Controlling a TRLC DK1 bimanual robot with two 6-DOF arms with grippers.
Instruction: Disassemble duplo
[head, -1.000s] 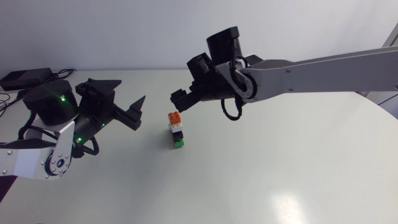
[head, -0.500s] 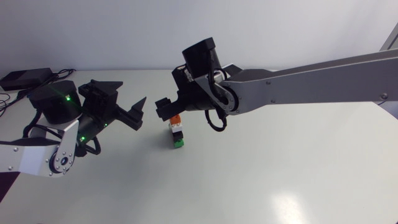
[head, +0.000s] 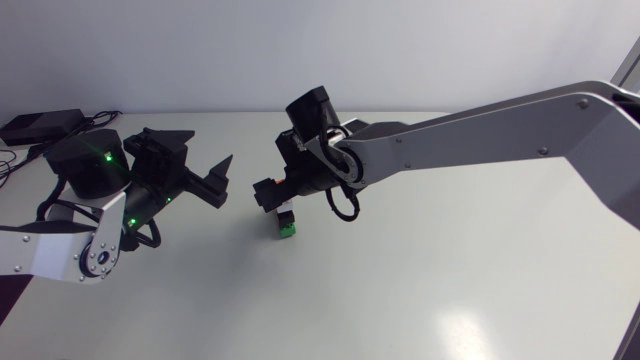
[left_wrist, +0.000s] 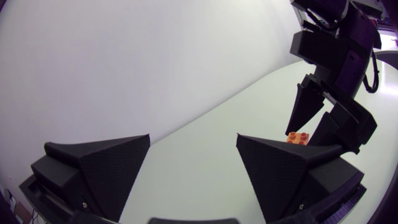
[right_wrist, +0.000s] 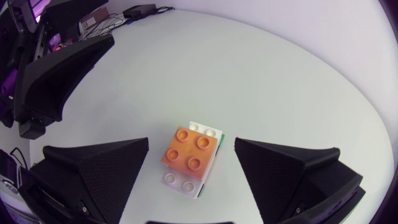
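A small duplo stack (head: 286, 222) stands mid-table, its green brick (head: 288, 230) at the bottom. In the right wrist view an orange brick (right_wrist: 191, 154) tops a white one (right_wrist: 184, 183), with a green edge (right_wrist: 218, 138) behind. My right gripper (head: 274, 194) hangs just above the stack, open, a finger on either side of the orange brick without touching it; in the head view it hides the stack's top. My left gripper (head: 212, 150) is open and empty, to the left of the stack, facing it. In the left wrist view the orange brick (left_wrist: 298, 138) shows beyond its right finger (left_wrist: 286, 168), under my right gripper (left_wrist: 328, 112).
The white table (head: 450, 280) is bare around the stack. A flat black box (head: 40, 125) with cables lies at the back left corner, behind my left arm.
My right arm has swung left and down, bringing its open gripper from behind the stack to right over it. The left gripper has hardly moved.
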